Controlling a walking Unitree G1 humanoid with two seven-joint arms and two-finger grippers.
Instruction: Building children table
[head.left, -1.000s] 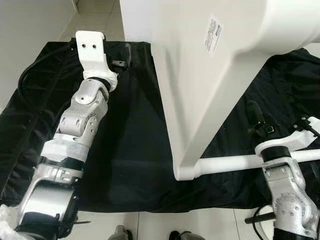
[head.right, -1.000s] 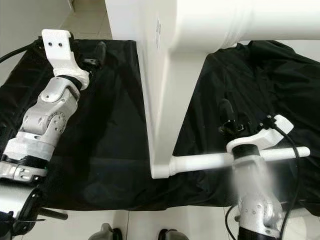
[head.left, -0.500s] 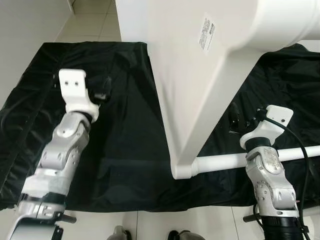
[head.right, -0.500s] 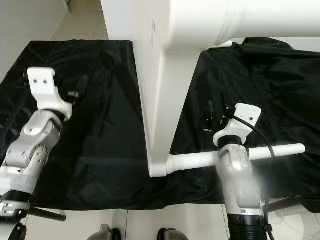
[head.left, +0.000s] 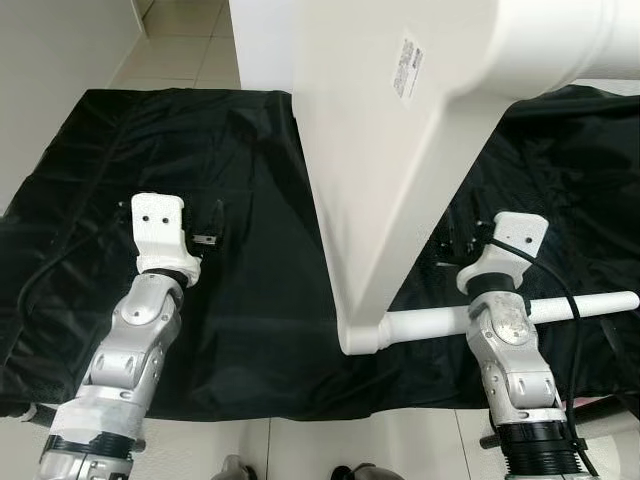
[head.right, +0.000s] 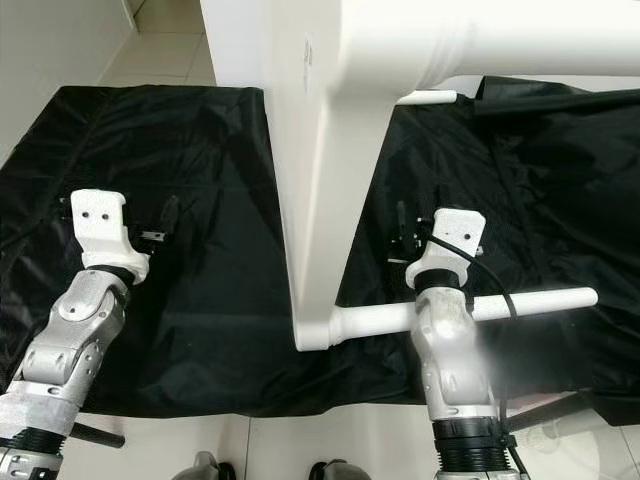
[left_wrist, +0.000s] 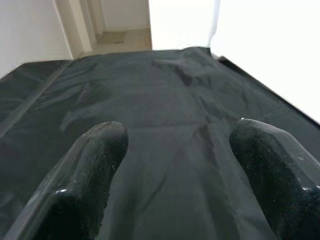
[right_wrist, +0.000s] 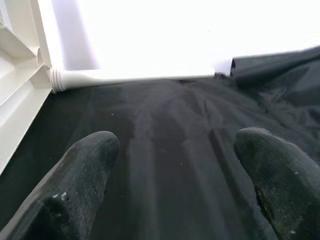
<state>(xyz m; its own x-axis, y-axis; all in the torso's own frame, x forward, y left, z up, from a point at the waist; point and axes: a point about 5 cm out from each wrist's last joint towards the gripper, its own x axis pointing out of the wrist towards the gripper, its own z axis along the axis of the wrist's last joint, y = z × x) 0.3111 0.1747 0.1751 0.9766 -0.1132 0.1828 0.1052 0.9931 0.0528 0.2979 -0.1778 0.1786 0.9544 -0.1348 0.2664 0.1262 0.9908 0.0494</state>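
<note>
The table (head.left: 400, 150) is seen tipped on a black sheet (head.left: 250, 290); left gripper (left_wrist: 175, 165) and right gripper (right_wrist: 175, 170) are held wide, empty, flanking it.

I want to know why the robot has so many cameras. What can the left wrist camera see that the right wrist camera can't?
Left wrist view: the left gripper, open, with a tiled floor and wall beyond the cloth.

Right wrist view: the right gripper, open, and a white table leg lying across the cloth and joining the table frame.

Both: the black cloth under the fingers and the bright white table.
</note>
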